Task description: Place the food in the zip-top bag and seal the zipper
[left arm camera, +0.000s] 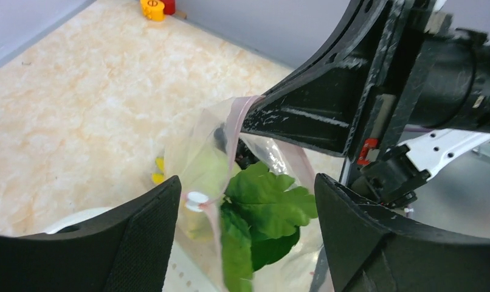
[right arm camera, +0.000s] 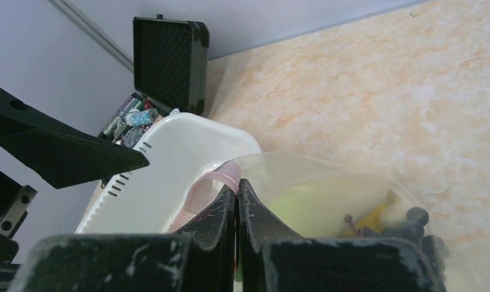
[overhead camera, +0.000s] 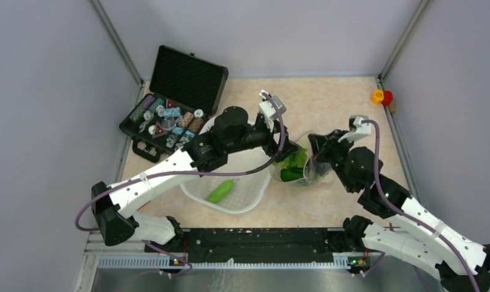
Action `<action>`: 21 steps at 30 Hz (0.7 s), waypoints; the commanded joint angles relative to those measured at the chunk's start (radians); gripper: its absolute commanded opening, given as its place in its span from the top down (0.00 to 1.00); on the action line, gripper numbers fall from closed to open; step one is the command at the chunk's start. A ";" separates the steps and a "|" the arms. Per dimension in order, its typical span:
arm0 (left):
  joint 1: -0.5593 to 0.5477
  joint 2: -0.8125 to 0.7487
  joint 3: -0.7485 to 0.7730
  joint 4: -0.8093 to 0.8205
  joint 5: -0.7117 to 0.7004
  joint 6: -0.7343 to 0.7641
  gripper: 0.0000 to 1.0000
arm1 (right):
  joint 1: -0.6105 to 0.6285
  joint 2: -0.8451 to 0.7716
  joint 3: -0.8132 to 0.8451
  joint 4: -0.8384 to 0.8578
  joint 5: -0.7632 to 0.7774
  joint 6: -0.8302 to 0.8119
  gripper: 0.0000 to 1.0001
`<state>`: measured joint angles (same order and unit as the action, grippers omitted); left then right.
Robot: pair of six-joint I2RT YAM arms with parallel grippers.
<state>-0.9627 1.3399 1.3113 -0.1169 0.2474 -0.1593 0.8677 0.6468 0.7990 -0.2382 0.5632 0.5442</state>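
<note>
The clear zip-top bag [overhead camera: 308, 173] stands right of the tub, its mouth open. Green bok choy [left arm camera: 267, 204] sticks out of the mouth; yellow pepper [right arm camera: 376, 214] and dark grapes [right arm camera: 417, 220] lie inside. My right gripper [right arm camera: 237, 185] is shut on the pinkish-red zipper strip [right arm camera: 221, 177] and holds the mouth up; it also shows in the top view [overhead camera: 317, 159]. My left gripper [left arm camera: 247, 188] is open above the mouth, with the bok choy leaves between and below its fingers and the white slider tab [left arm camera: 196, 198] by its left finger. A green cucumber [overhead camera: 221, 191] lies in the tub.
The translucent white tub [overhead camera: 245, 204] sits under my left arm, next to the bag. An open black case [overhead camera: 169, 115] of small trinkets stands at the back left. A yellow and red object [overhead camera: 381, 96] sits by the far right wall.
</note>
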 commanded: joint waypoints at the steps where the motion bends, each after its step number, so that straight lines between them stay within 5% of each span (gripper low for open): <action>1: 0.005 -0.038 -0.051 0.077 -0.012 -0.021 0.25 | -0.005 -0.053 -0.010 0.099 -0.020 0.006 1.00; 11: 0.004 0.067 0.009 -0.050 0.076 0.003 0.48 | -0.006 -0.099 -0.043 0.113 -0.049 0.052 1.00; 21: -0.003 0.167 0.014 -0.125 -0.081 0.007 0.43 | -0.005 -0.104 -0.060 0.127 -0.066 0.073 1.00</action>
<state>-0.9619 1.5059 1.2922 -0.2268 0.2161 -0.1623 0.8677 0.5518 0.7326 -0.1864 0.5087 0.6003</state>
